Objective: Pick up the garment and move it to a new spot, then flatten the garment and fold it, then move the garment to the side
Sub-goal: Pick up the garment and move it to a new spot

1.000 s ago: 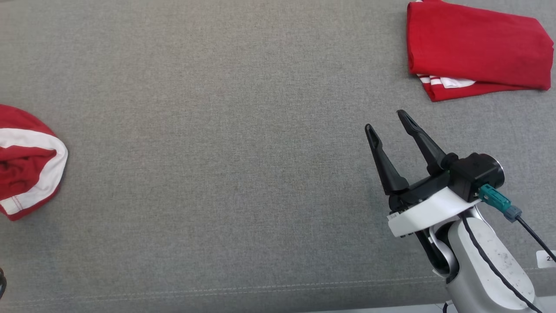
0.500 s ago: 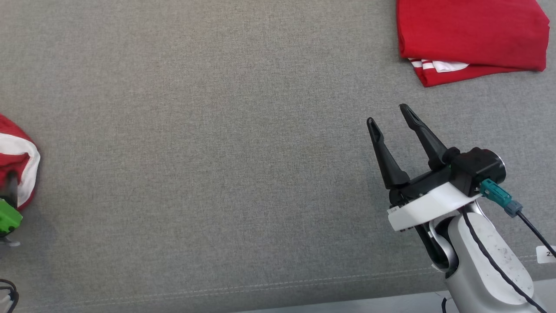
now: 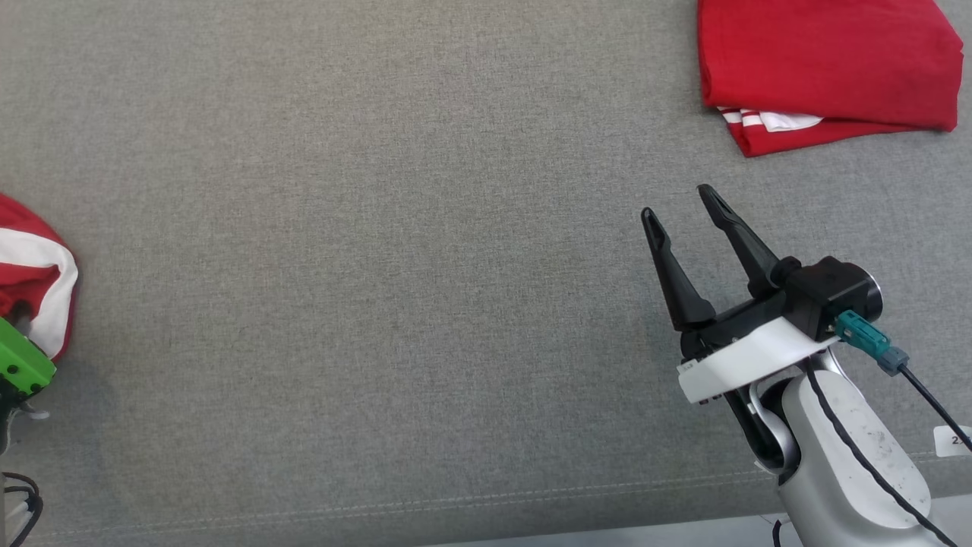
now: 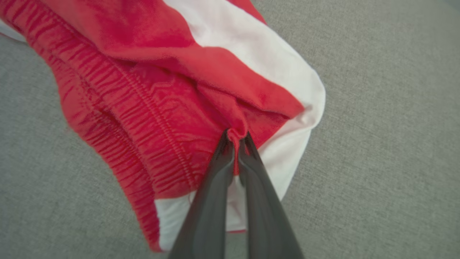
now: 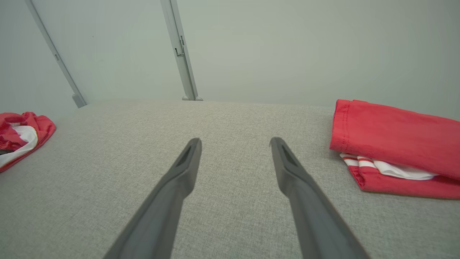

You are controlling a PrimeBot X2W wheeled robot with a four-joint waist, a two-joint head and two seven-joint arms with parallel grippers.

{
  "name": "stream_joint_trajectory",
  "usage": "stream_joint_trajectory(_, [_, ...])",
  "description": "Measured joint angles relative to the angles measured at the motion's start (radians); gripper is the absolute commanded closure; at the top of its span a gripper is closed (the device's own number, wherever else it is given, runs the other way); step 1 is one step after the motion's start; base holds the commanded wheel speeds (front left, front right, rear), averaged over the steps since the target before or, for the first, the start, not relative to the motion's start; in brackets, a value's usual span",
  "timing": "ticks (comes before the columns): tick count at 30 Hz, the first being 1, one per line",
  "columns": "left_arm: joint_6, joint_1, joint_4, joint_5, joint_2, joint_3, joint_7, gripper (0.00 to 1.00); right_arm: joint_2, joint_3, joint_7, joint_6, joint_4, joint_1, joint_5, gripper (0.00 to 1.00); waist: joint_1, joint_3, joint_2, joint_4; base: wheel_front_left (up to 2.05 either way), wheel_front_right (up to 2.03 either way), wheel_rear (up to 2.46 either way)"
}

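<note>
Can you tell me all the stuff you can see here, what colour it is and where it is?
crumpled garment: one, red with white bands, left edge of the surface
folded garment: one, red with white stripes peeking out underneath, far right of the surface
surface: one, grey woven fabric, under everything
wall: one, pale, behind the surface
posts: two, grey metal, against the wall
left gripper: one, dark fingers, shut on a fold of the crumpled garment
right gripper: one, dark fingers, open, over bare surface at the lower right
</note>
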Motion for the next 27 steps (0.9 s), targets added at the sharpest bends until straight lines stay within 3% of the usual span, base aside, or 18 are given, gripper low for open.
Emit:
stream_joint_trajectory(7, [0.000, -0.007, -0.024, 0.000, 0.002, -0.042, -0.048, 1.00, 0.001, -0.006, 0.000, 0.000, 0.010, -0.001, 0.000, 0.00, 0.0000, -0.025, 0.0000, 0.009, 0.00, 0.00, 0.00])
stream_joint_trajectory(27, [0.000, -0.052, -0.279, -0.078, 0.039, -0.225, -0.141, 1.00, 0.026, -0.021, 0.000, 0.001, 0.029, 0.009, 0.040, 0.00, 0.0000, -0.158, 0.0000, 0.025, 0.00, 0.00, 0.00])
